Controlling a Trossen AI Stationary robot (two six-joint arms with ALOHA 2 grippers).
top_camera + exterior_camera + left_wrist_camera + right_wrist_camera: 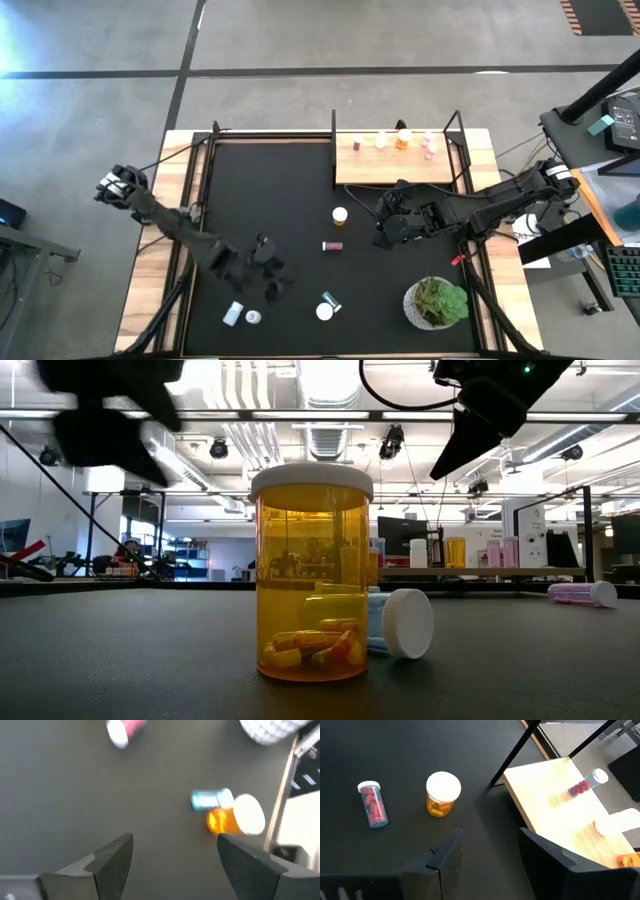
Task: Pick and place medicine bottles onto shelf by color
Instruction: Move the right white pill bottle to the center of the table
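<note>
The left gripper (268,268) hangs over the black mat (270,190) with its fingers spread wide and nothing between them; an orange bottle (222,820) stands and a blue one (210,799) lies just ahead of it. The right gripper (385,226), half open and holding nothing, hovers close beside the shelf (395,168), with an upright orange bottle (441,795) and a lying red-pill bottle (372,803) just in front.

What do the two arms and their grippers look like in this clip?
Both arms are dark, jointed and slim. The left arm has a pale fitting at its base end; the right arm shows a small red mark near its elbow. The left gripper and the right gripper each have two flat, angular black fingers.
</note>
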